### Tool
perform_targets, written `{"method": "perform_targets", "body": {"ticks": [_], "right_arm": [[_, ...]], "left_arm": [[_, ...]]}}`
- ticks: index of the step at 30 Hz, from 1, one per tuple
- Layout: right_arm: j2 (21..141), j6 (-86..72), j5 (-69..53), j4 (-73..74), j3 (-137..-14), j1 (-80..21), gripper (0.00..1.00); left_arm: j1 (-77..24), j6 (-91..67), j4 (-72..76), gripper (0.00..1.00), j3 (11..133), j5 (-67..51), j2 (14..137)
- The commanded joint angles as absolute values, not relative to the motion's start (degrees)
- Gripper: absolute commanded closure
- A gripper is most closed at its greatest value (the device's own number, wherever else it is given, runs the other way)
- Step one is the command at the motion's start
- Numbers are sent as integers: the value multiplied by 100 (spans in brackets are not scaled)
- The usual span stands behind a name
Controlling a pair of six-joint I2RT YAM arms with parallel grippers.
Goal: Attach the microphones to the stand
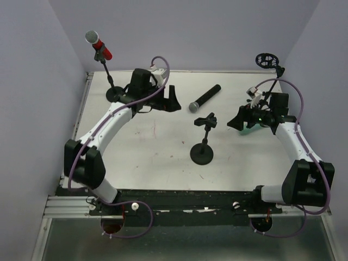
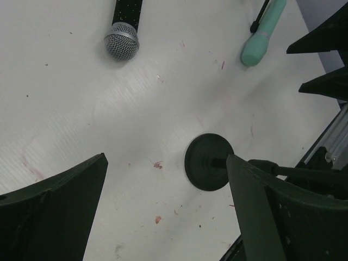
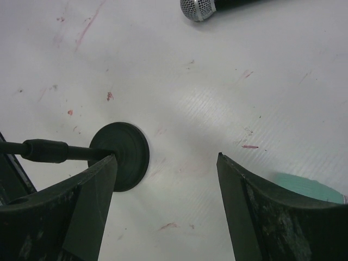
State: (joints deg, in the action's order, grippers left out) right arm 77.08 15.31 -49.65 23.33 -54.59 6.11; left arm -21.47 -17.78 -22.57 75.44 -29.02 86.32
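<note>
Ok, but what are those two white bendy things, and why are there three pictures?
Those are two robot arms at a white table. The big picture looks down from above. The other two come from little cameras on each arm's wrist, so the black wedges there are its own fingers. Each arm ends in a two-fingered hand: the left hand and the right hand are both open and hold nothing. A red microphone with a grey mesh head already sits on a black stand at the far left. A black microphone with a grey mesh head lies flat on the table. A mint-green microphone lies by the right hand. Another black round-footed stand in the middle is empty.
</note>
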Motion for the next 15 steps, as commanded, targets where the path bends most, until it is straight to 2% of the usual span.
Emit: {"method": "perform_targets", "body": {"ticks": [1,9,15], "right_arm": [[7594,1204,-4623,2224,-5599,650,18],[7436,1134,-4544,2118,-5572,650,18],[7479,1169,-4544,2118,-5564,633,18]], "left_arm": [[-2539,-1363,-3505,2,9189,-2409,10034],[-2900,-1011,-4701,2,12064,-2136,12223],[-2927,-1301,-4325,2,12323,-2136,12753]]}}
